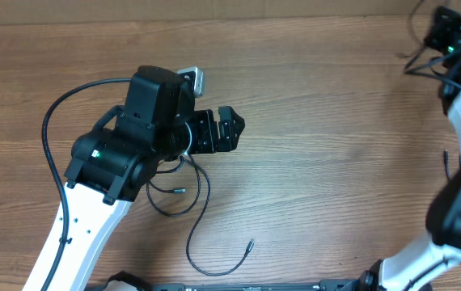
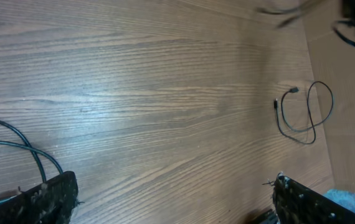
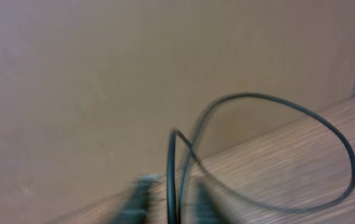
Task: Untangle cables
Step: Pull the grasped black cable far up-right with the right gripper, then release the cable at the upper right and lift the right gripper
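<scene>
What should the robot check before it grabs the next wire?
1. Left gripper open: ok.
2. Nothing between its fingers: ok, only bare table.
3. Tangled cables fully in sight: not ok, the left arm covers part of them from overhead.
4. Plug end lying free: ok.
5. Small looped cord lying by itself: ok.
6. Right gripper holding its cord: cannot tell, too blurred.
</scene>
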Robot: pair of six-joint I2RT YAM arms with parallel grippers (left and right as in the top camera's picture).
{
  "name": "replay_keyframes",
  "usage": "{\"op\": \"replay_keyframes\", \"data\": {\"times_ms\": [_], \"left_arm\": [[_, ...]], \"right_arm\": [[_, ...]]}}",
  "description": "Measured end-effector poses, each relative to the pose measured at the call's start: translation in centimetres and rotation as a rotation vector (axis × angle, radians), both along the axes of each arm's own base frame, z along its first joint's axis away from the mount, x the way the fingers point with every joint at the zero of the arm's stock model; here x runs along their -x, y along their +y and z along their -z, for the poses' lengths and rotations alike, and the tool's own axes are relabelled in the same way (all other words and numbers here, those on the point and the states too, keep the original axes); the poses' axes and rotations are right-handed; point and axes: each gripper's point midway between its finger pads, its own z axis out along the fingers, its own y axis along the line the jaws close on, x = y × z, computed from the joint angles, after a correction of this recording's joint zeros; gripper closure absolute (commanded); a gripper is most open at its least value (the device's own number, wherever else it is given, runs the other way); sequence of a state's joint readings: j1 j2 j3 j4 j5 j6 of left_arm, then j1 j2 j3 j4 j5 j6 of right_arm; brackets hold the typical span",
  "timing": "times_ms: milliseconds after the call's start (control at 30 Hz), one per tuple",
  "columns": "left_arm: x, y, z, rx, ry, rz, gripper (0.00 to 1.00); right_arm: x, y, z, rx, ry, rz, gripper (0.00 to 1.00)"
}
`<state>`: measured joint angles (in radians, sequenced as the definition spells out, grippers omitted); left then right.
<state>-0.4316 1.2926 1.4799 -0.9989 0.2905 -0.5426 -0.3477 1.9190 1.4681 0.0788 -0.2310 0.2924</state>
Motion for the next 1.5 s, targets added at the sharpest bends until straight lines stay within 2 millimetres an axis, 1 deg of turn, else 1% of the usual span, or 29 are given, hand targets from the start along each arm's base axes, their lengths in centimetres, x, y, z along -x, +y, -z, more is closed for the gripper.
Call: {"op": "replay_keyframes", "data": {"times_ms": [33,67,100,167,233,333,400,467,567,633,667,733,800,867,967,1000,1067,1133,1167,1200,1267,1333,1433,1500], "left_arm": [[0.0,0.0,0.0,0.0,0.001,0.0,0.01],[0.0,0.0,0.0,0.0,0.0,0.0,0.0],[0.0,0.0,0.0,0.0,0.0,0.0,0.0],[0.0,0.0,0.0,0.0,0.0,0.0,0.0],[0.0,0.0,0.0,0.0,0.001,0.0,0.0],[0.0,0.0,0.0,0.0,0.001,0.0,0.0],[0.0,0.0,0.0,-0.001,0.001,0.0,0.01],[0.0,0.0,0.0,0.0,0.001,0.0,0.0],[0.0,0.0,0.0,0.0,0.001,0.0,0.0],[0.0,0.0,0.0,0.0,0.0,0.0,0.01],[0.0,0.0,0.0,0.0,0.0,0.0,0.0],[0.0,0.0,0.0,0.0,0.001,0.0,0.0],[0.0,0.0,0.0,-0.001,0.001,0.0,0.0],[0.0,0.0,0.0,0.0,0.0,0.0,0.0],[0.0,0.0,0.0,0.0,0.0,0.0,0.0],[0.0,0.0,0.0,-0.001,0.001,0.0,0.01],[0.0,0.0,0.0,0.0,0.0,0.0,0.0],[0.0,0.0,0.0,0.0,0.0,0.0,0.0],[0.0,0.0,0.0,0.0,0.0,0.0,0.0],[0.0,0.0,0.0,-0.001,0.001,0.0,0.0],[0.0,0.0,0.0,0.0,0.001,0.0,0.01],[0.0,0.0,0.0,0.0,0.0,0.0,0.0],[0.0,0.0,0.0,0.0,0.001,0.0,0.0],[0.0,0.0,0.0,-0.001,0.001,0.0,0.0]], "right_arm": [[-0.7,-0.1,2.5,-0.052,0.06,0.016,0.0],[-0.8,-0.1,3.6,-0.068,0.085,0.023,0.0],[-0.7,-0.4,5.7,-0.102,0.139,0.052,0.0],[-0.1,-1.0,8.3,-0.132,0.21,0.098,0.0],[0.7,-1.9,9.6,-0.141,0.263,0.153,0.0],[2.1,-2.9,10.2,-0.13,0.324,0.217,0.0],[3.1,-3.2,10.4,-0.128,0.367,0.242,0.0],[4.3,-3.1,10.1,-0.128,0.404,0.255,0.0],[5.9,-1.9,8.3,-0.139,0.439,0.238,0.0],[7.3,0.3,6.2,-0.159,0.457,0.188,0.0],[7.9,1.4,5.6,-0.17,0.471,0.163,0.0],[9.3,4.5,3.5,-0.19,0.485,0.088,0.0],[10.4,7.4,1.9,-0.208,0.496,0.014,0.0],[12.4,10.8,1.8,-0.241,0.571,-0.069,0.0],[15.5,15.7,2.8,-0.276,0.709,-0.177,0.0],[16.2,17.1,3.1,-0.28,0.745,-0.213,0.0],[17.6,19.1,3.7,-0.284,0.81,-0.257,0.0],[19.0,20.5,4.2,-0.289,0.87,-0.286,0.0],[20.2,21.1,4.6,-0.297,0.924,-0.295,0.0],[20.8,21.3,4.8,-0.303,0.95,-0.294,0.0],[21.5,21.6,4.9,-0.312,0.976,-0.292,0.0],[21.9,21.5,4.4,-0.319,0.971,-0.282,0.0],[23.0,21.5,2.4,-0.328,0.932,-0.27,0.0],[24.1,21.5,0.2,-0.326,0.874,-0.273,0.0]]}}
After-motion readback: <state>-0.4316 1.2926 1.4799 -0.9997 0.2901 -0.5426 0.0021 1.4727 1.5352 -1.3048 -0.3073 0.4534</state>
